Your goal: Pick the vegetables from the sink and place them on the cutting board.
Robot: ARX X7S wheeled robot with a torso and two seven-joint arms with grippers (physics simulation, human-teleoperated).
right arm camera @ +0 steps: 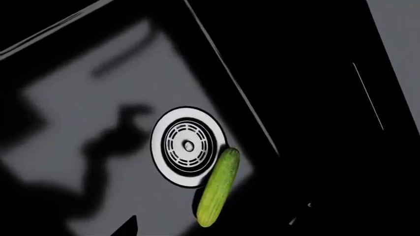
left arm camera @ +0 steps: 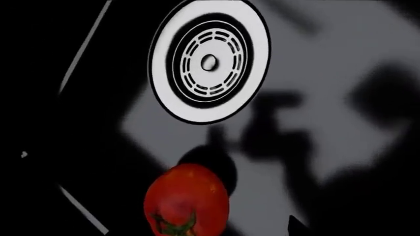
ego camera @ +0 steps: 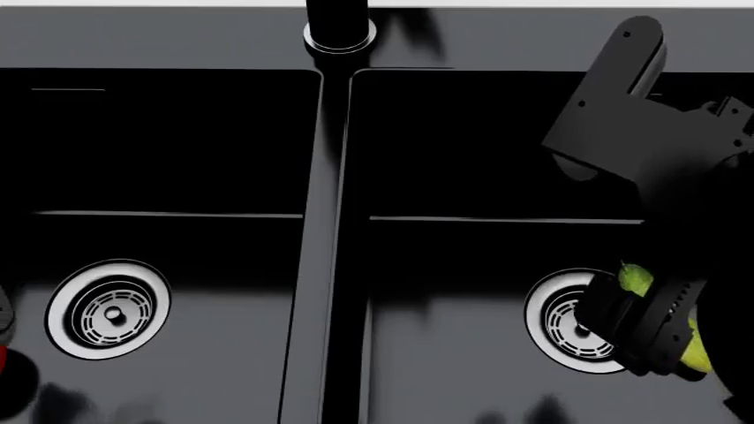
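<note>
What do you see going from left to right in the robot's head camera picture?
tomato → left drain → divider between basins → right drain → cucumber under the right gripper.

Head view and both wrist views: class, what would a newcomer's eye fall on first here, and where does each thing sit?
Against the glossy black sink, colour jumps out: a red tomato lies on the left basin's floor a little way from its steel drain. In the right basin a yellow-green cucumber lies right beside the other drain. From the head camera the dark right arm covers most of the cucumber.
</note>
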